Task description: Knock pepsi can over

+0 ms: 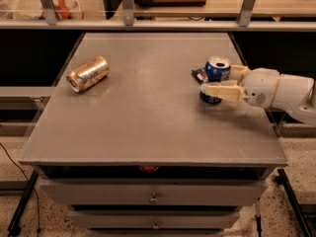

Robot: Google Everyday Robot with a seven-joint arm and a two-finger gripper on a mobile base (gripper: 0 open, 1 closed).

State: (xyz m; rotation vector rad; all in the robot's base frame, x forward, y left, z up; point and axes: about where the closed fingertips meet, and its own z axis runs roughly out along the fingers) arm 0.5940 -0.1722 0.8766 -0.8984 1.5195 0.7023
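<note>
The pepsi can (215, 72) stands upright on the right side of the grey table (148, 112), dark blue with a silver top. My gripper (224, 81) reaches in from the right, its cream fingers open on either side of the can: one finger (219, 91) crosses in front of the can's lower part, the other lies behind it. The white arm (284, 93) extends off the right edge.
A gold can (88, 73) lies on its side at the table's left. A small flat dark wrapper (199, 75) lies just left of the pepsi can. Shelving runs behind the table; drawers sit under its front edge.
</note>
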